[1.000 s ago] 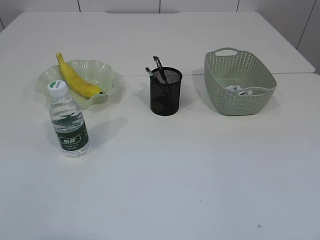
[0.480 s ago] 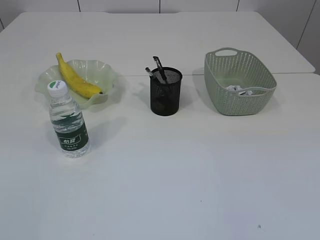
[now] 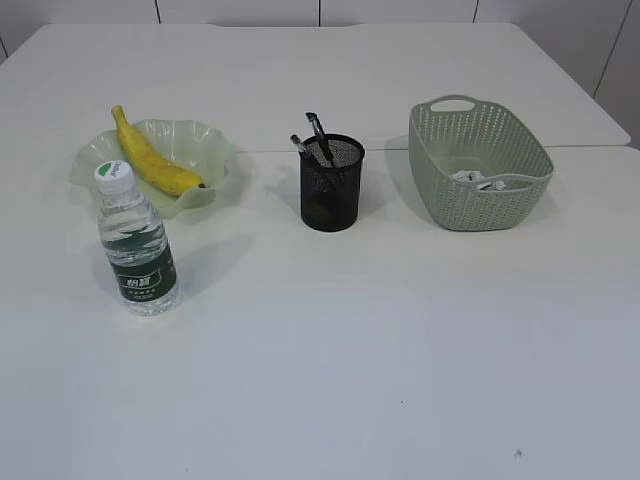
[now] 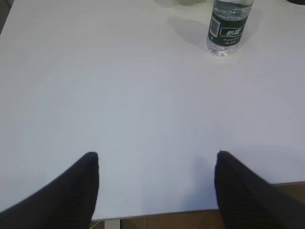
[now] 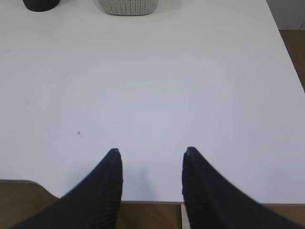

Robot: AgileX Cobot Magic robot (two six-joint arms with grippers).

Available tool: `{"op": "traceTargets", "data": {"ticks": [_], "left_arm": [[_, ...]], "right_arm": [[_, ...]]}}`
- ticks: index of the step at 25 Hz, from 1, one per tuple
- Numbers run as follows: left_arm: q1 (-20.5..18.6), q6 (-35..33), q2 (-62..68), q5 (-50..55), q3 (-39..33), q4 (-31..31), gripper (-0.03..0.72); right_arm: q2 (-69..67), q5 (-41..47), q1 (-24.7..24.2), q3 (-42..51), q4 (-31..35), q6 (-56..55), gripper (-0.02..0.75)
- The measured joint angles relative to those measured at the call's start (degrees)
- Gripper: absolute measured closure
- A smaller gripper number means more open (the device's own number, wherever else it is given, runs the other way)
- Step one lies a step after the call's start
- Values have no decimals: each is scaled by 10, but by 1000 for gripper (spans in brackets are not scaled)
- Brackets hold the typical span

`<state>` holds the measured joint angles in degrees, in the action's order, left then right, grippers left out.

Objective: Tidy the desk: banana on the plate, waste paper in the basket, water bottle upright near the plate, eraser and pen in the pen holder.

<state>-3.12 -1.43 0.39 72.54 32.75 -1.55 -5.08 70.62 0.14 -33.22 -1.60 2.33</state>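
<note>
A yellow banana lies on the pale green plate at the back left. A water bottle stands upright in front of the plate; it also shows in the left wrist view. A black mesh pen holder holds pens; the eraser is not visible. White waste paper lies in the green basket. My left gripper is open and empty over the table's near edge. My right gripper is open and empty over the near edge. Neither shows in the exterior view.
The white table has a seam running across it behind the pen holder. In the right wrist view the basket and the pen holder sit at the top edge. A brown floor shows below the table edge.
</note>
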Motion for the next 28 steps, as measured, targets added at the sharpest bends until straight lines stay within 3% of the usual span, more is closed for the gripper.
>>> {"op": "traceTargets", "data": {"ticks": [5, 16, 28], "left_arm": [[0, -2, 0, -19, -4, 1, 103], [0, -8, 0, -86, -30, -21, 90], [0, -9, 0, -88, -30, -21, 155]], "right_arm": [[0, -29, 0, 30, -1, 1, 414], [0, -53, 0, 41, -1, 2, 412], [3, -53, 0, 44, -1, 2, 413]]}}
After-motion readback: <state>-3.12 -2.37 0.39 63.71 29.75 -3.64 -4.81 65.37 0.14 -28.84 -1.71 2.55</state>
